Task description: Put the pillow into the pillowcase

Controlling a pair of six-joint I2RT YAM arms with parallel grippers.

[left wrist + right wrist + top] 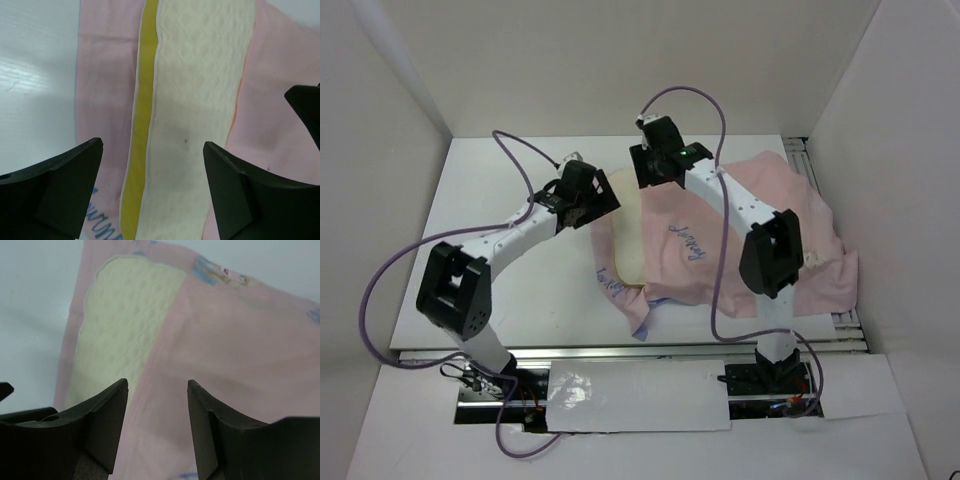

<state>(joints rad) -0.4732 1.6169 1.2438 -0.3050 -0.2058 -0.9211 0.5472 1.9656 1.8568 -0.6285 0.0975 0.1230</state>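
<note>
Left gripper (152,150): jaws spread wide, nothing between them. It hangs right over the exposed part of the pillow (197,95), not touching as far as the left wrist view shows.
- The bare cream strip passes straight under the gap between the fingers and runs on ahead, so its long axis lies along the gripper's line of sight, across the closing line.
- Pink pillowcase (107,85) lies on both sides of the strip, and a yellow band (143,120) runs along its left edge.

Right gripper (157,390): jaws about half open, empty, over pink cloth. From here the pillow lies ahead and to the left. The cloth edge crosses it just ahead of the left finger.

Judgement: the pillow is partly in, with one long side uncovered on the left arm's side. The left arm is nearer that side, the right arm nearer the case's edge. The coming move turns on drawing that edge across the strip's short way.

Count: one pillow, one pillowcase, two grippers.
</note>
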